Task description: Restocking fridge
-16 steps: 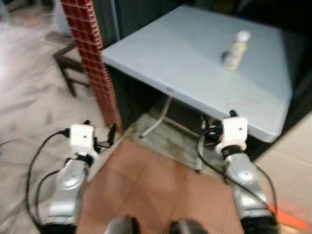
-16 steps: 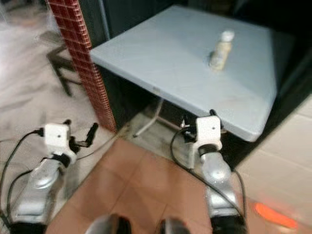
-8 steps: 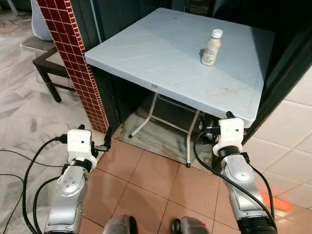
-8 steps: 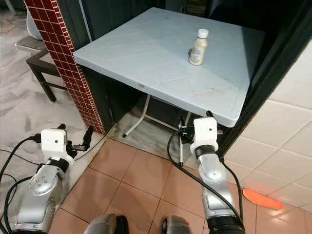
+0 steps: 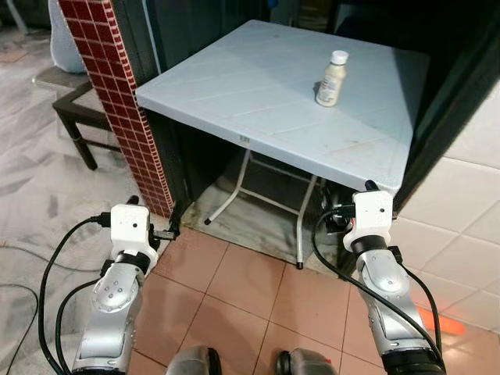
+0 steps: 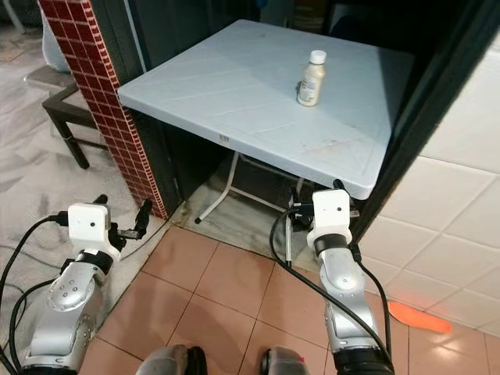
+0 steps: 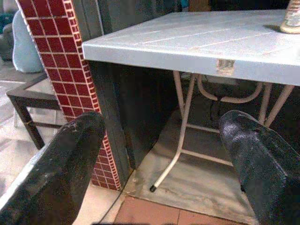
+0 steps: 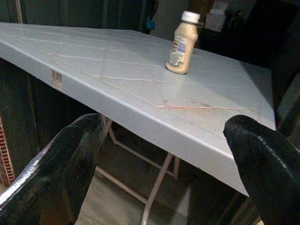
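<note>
A beige bottle (image 8: 181,43) is being seen upright on the grey folding table (image 5: 258,86), well beyond the spread-fingered right gripper (image 8: 159,159) and left gripper (image 7: 159,159).

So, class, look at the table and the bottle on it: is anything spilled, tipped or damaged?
Nothing stands out. The bottle stands upright and capped on the folding table; no spill shows, only faint scuff marks near the table's front edge.

One bottle (image 5: 331,78), beige with a white cap, stands on the one pale grey folding table (image 5: 234,86), toward its 1 o'clock corner. One red-tiled pillar (image 5: 117,101) rises at 10 o'clock, with one dark stool (image 5: 74,117) behind it. Two robot hands: the left hand (image 5: 173,232) at 7 o'clock, the right hand (image 5: 332,219) at 5 o'clock.
</note>
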You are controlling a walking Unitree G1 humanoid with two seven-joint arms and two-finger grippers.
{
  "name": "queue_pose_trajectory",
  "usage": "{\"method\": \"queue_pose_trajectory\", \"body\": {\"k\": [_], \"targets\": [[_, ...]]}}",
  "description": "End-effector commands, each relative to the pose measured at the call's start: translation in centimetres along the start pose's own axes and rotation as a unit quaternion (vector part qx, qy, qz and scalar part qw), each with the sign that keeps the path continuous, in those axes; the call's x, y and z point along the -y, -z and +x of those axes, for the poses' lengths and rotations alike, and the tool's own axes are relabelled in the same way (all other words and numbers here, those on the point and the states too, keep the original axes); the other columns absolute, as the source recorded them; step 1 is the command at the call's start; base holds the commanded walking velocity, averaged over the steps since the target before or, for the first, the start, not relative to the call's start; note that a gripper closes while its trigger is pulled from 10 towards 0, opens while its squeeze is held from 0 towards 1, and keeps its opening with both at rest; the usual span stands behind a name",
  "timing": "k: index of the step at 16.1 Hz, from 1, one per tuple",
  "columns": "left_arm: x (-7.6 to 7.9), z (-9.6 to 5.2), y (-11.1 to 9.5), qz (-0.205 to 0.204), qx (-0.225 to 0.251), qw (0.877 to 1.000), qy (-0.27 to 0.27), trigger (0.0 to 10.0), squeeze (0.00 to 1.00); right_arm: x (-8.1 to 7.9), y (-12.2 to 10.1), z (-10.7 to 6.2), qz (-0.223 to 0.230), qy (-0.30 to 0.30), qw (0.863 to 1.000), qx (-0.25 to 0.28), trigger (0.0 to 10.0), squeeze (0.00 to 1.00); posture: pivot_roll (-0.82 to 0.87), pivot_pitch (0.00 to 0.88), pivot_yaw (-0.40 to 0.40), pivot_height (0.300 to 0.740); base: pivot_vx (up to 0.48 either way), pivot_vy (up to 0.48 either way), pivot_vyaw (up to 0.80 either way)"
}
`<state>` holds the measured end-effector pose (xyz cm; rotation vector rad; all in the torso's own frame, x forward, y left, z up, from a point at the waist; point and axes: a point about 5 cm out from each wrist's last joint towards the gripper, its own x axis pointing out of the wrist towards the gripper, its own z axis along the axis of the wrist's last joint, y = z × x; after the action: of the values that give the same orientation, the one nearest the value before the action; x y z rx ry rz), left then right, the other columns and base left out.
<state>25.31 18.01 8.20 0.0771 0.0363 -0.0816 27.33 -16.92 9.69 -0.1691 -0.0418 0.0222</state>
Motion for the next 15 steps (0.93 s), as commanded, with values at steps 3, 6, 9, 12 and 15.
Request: {"method": "queue_pose_trajectory", "body": {"k": [3,6,9,12,15], "targets": [[0.23,0.02,0.18,0.005,-0.005,1.0,0.005,10.0,0.0,-0.01,-0.43,0.24,-0.002,0.002,1.0,0.009,10.0,0.0,-0.02,0.0,0.046,0.74,0.0,0.0,0.0],[0.36,0.06,0.19,0.007,-0.005,1.0,0.01,10.0,0.0,-0.01,-0.37,0.11,-0.001,0.003,1.0,0.008,10.0,0.0,-0.02,0.001,0.052,0.74,0.0,0.0,0.0],[0.33,-0.11,0.49,0.007,-0.014,1.0,0.009,10.0,0.0,0.05,-0.23,-0.1,-0.002,0.005,1.0,0.006,10.0,0.0,-0.02,0.003,0.054,0.74,0.0,0.0,0.0],[0.45,-0.49,0.71,0.006,-0.012,1.0,0.014,10.0,0.0,0.15,-0.14,-0.4,-0.012,0.003,1.0,0.007,10.0,0.0,-0.02,0.004,0.053,0.74,0.0,0.0,0.0],[0.38,-0.63,0.9,0.006,-0.015,1.0,0.013,10.0,0.0,0.34,-0.05,-0.62,-0.015,0.003,1.0,0.006,10.0,0.0,-0.02,0.006,0.052,0.74,0.0,0.0,0.0]]}}
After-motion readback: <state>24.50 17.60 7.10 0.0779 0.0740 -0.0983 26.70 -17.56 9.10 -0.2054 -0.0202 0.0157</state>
